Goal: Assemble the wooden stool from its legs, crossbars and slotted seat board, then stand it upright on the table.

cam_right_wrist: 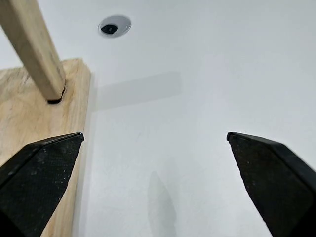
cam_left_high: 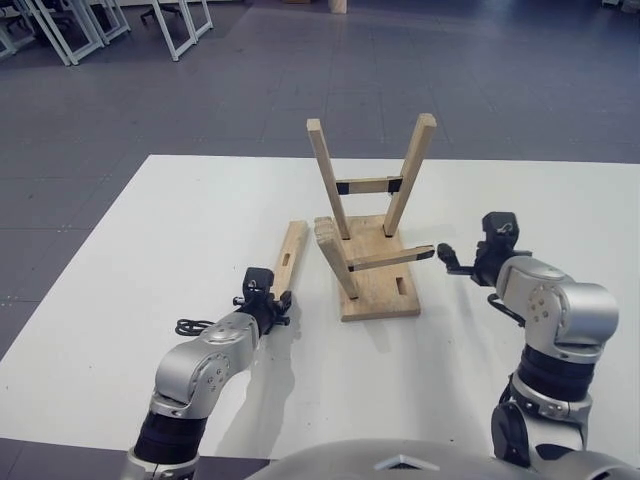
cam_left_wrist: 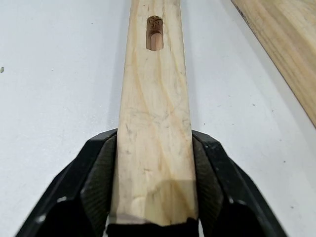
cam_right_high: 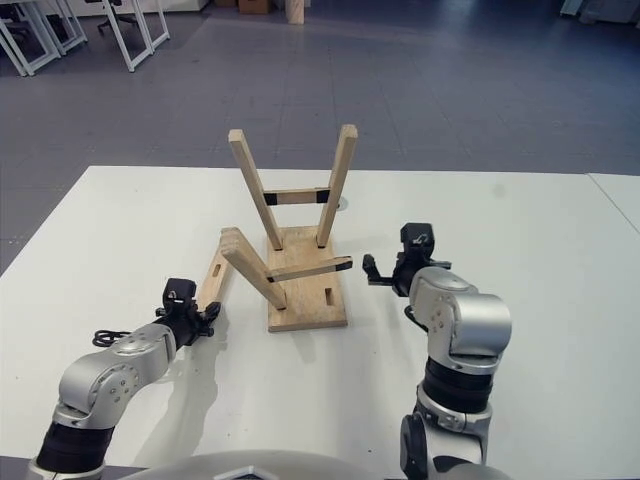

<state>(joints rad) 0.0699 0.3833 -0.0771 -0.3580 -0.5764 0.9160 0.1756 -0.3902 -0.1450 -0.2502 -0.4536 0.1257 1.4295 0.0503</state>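
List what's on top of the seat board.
Three legs stand on it, the far two joined by a crossbar, the near one holding another. One slot is empty. Leg ends inside are hidden.

Two head eyes high above one shared table [cam_left_high: 150, 300], forward and down; wrist cameras close, low over it.

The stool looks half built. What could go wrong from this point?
1. The left pincer grips the loose leg at its very end, so the long leg might sag or twist out when lifted.
2. The third leg leans crookedly in the seat board, with its crossbar end unsupported. Fitting the loose leg could lever it out.
3. The open right pincer sits close to that crossbar's tip and might nudge it.
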